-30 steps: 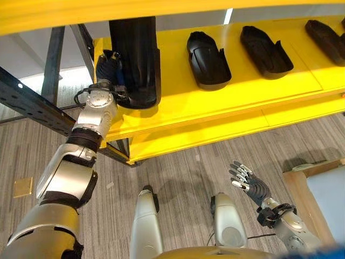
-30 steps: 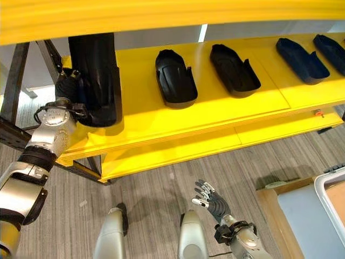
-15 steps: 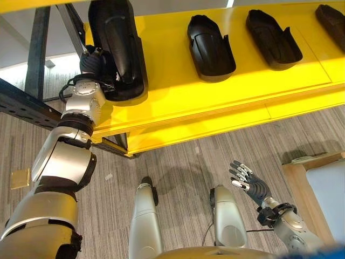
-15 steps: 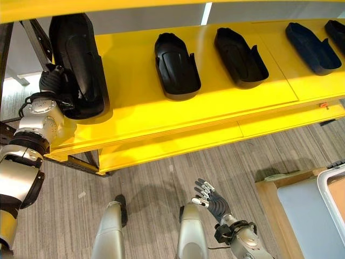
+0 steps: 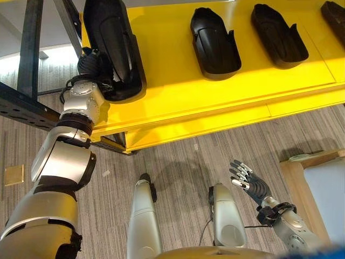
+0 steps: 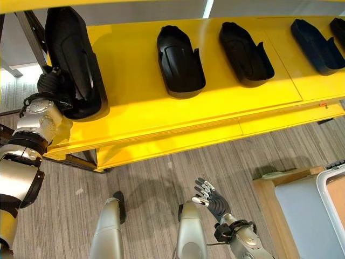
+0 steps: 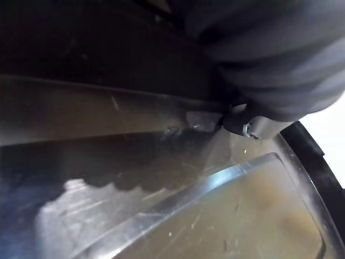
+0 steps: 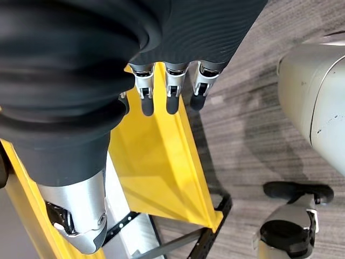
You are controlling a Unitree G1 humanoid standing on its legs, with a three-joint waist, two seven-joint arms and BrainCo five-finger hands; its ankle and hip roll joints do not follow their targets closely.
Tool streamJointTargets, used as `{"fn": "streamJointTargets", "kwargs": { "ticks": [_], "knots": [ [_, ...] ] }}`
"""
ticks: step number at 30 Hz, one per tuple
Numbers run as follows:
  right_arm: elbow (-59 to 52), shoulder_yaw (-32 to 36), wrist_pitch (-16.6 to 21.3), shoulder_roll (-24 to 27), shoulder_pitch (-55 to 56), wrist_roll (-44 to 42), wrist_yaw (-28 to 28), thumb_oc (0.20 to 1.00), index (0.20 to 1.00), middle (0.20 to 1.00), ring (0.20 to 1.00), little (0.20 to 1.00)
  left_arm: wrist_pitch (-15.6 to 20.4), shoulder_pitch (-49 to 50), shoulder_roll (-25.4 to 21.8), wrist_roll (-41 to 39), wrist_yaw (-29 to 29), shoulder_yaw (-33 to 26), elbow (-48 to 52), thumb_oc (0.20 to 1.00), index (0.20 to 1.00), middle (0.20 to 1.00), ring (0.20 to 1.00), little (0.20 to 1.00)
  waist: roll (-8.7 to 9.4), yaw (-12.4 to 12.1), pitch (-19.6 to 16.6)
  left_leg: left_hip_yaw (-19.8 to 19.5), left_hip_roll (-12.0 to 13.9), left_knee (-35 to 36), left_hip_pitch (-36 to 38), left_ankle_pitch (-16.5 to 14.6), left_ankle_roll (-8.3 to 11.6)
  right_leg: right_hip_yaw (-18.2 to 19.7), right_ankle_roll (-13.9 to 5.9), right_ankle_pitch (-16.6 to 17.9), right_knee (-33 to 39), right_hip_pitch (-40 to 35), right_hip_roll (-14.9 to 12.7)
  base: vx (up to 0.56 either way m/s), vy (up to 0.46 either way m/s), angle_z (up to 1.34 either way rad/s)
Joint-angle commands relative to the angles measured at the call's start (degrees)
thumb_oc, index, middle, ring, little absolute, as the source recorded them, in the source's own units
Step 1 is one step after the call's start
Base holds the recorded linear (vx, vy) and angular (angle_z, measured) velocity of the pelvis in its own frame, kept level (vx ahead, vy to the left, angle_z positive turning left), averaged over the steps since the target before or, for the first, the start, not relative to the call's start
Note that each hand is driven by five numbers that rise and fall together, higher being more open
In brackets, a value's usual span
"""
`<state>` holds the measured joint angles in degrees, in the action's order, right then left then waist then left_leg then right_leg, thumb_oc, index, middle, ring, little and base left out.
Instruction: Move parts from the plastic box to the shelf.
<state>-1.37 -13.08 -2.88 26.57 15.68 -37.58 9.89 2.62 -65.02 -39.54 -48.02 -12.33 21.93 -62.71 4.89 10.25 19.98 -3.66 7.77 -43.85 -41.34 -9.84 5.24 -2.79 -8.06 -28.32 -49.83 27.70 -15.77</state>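
Observation:
A long black moulded part lies at the left end of the yellow shelf. My left hand is at its left rim near the front end, shut on it; up close the part's dark shell shows past the hand. Further right on the shelf lie four similar dark parts. My right hand hangs low over the floor at the right, open, its fingers straight and holding nothing.
A dark steel frame stands left of the shelf. A pale bin on a wooden stand sits at the lower right. The yellow edge of a higher shelf crosses the top.
The camera has shifted, so the shelf sits higher in view. My left hand has moved the black part a little leftward, away from the other parts. The right hand has stayed put.

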Motion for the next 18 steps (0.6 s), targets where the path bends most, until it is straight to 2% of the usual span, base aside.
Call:
{"fn": "streamJointTargets", "kwargs": {
  "ticks": [1,18],
  "knots": [
    [-2.0,1.8,1.3,0.5,1.4,-2.0,0.2,1.000,1.000,1.000,1.000,1.000,2.4,-5.5,-3.1,0.1,0.8,-1.2,-1.7,0.200,0.200,0.200,0.200,0.200,-1.07,0.7,-3.4,-1.4,5.0,-1.3,2.6,-5.7,1.23,3.4,1.27,4.9,6.4,-4.3,-1.9,0.02,0.035,-0.05],
    [-1.5,2.8,0.8,0.5,2.2,-3.3,0.6,1.000,1.000,1.000,1.000,1.000,2.1,-8.5,-5.5,2.3,1.1,0.5,-2.6,0.200,0.200,0.200,0.200,0.200,-1.10,1.3,-3.6,-0.6,5.0,-3.0,-0.4,-6.5,0.85,4.4,1.08,5.5,6.6,-1.6,-1.6,0.01,0.013,-0.04]
  ]
}}
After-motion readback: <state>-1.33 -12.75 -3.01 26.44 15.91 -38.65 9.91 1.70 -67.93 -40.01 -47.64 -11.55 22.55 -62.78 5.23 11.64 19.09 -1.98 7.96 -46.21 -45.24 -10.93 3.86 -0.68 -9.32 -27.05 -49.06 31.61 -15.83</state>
